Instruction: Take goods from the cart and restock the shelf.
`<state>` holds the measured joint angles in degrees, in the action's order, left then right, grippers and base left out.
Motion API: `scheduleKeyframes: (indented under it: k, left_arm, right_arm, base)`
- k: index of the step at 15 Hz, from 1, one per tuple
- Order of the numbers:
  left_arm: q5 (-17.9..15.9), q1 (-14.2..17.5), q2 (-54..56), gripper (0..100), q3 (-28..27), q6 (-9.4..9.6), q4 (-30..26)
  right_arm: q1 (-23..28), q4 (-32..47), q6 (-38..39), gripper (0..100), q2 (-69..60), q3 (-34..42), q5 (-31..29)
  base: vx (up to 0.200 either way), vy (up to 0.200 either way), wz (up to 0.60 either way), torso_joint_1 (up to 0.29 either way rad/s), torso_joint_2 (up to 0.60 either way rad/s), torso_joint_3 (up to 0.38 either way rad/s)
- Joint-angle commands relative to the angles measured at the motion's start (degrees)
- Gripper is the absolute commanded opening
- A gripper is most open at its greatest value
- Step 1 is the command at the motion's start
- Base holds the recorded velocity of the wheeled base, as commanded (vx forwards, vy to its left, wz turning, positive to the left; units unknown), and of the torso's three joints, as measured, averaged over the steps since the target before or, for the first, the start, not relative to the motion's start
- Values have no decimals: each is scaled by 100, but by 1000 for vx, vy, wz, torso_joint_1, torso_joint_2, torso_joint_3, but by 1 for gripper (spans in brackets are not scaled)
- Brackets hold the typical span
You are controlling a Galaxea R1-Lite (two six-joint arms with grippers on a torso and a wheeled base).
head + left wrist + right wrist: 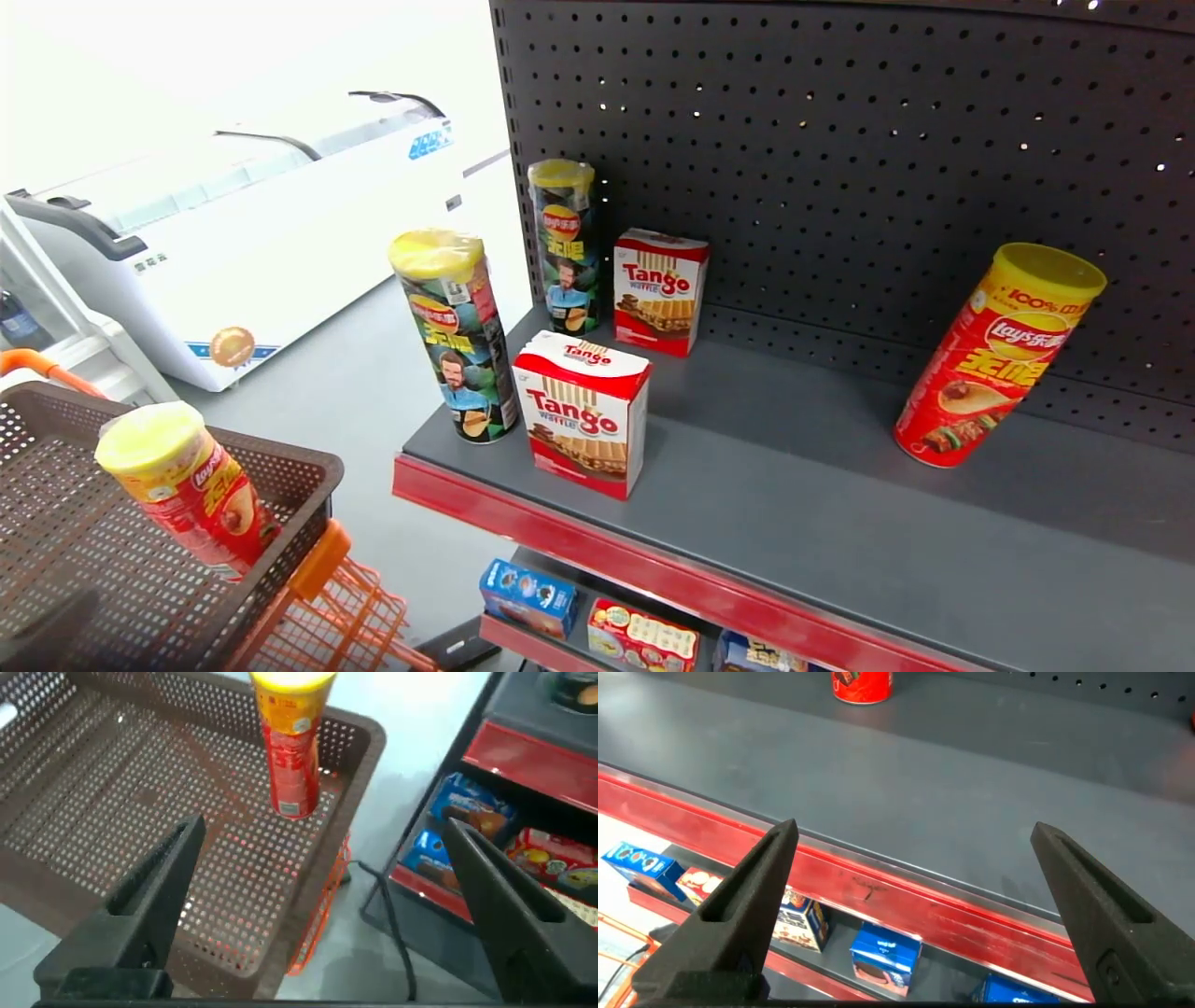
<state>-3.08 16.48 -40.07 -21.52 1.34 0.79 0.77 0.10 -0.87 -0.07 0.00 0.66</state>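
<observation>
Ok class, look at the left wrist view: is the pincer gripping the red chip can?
No, the left pincer is open, while the red chip can stands apart in the basket.

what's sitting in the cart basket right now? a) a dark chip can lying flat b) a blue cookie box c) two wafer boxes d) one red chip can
D: a single red chip can with a yellow lid stands in the brown cart basket, while the wafer boxes and dark chip cans are on the shelf.
</observation>
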Motion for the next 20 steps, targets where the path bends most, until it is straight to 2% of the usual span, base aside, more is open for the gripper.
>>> scheduleKeyframes:
  k: [1,2,5,7,10,13,16,20]
  left_arm:
    - [-131,356,-1688,100,7,7,967]
    - [-131,321,-1978,100,42,7,1362]
    - [-140,189,-2980,100,517,-20,3155]
    - [-122,241,-3525,100,912,59,4052]
    - [-122,321,-4712,100,1062,68,5581]
    - [-131,180,-5459,100,1167,59,6284]
    - [-131,189,-6074,100,1211,50,7145]
    - [-122,189,-6303,100,1194,15,7488]
  right_arm:
    - [2,-1,-1,100,7,0,4]
    - [2,-1,-1,100,7,0,4]
    - [2,-1,-1,100,7,0,4]
    - [2,-1,-1,100,7,0,4]
    - [11,-1,-1,100,7,0,4]
    - [2,-1,-1,100,7,0,4]
    - [2,-1,-1,100,7,0,4]
    - [2,-1,-1,100,7,0,4]
  base:
    - [0,0,0,0,0,0]
    - [0,0,0,0,0,0]
    - [0,0,0,0,0,0]
    - [0,0,0,0,0,0]
    - [0,0,0,0,0,0]
    - [0,0,0,0,0,0]
    - [0,0,0,0,0,0]
    - [0,0,0,0,0,0]
